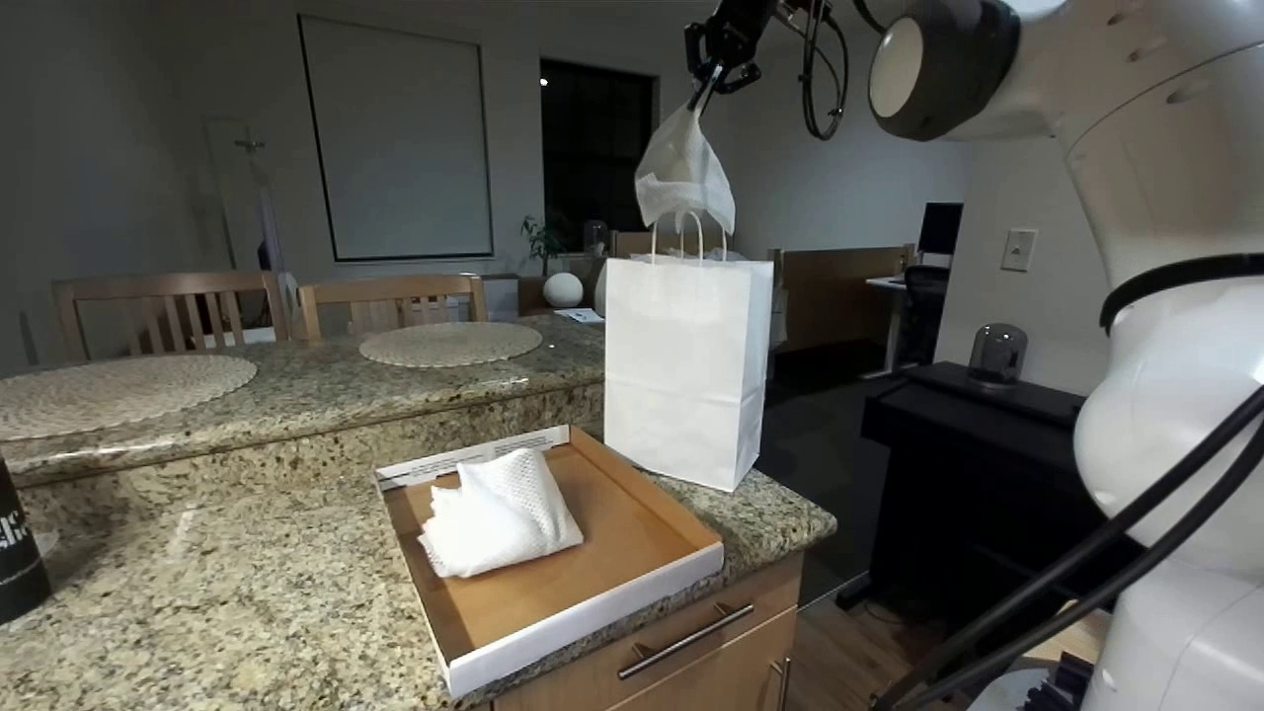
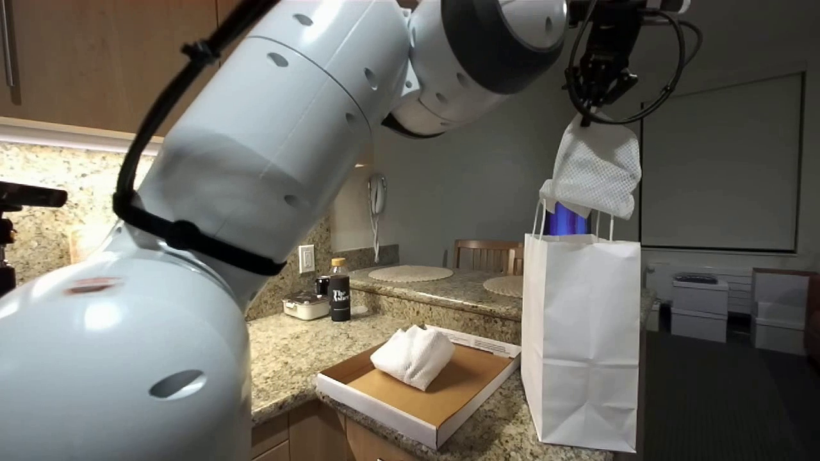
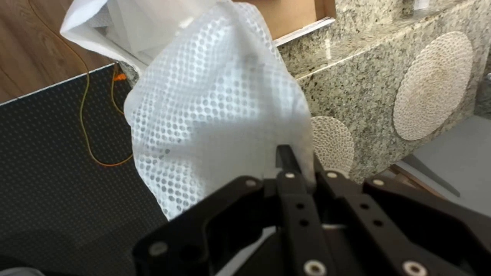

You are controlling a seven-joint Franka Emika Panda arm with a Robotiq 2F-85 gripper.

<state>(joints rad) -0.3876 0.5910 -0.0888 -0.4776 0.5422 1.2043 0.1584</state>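
Exterior view: tool (image 1: pixel 703 97) pinching a white cloth (image 1: pixel 688 178) above the bag (image 1: pixel 681 365).
From here, I'd go slow and miss its handles (image 1: pixel 654 240).

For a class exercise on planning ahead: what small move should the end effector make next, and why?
Probably a slight lowering, without releasing: the end effector pinches the white cloth, which hangs above the paper bag, and the wrist view shows the bag open at the top. Go gently, I'd say, since the cloth overlaps the bag's handles in both exterior views.
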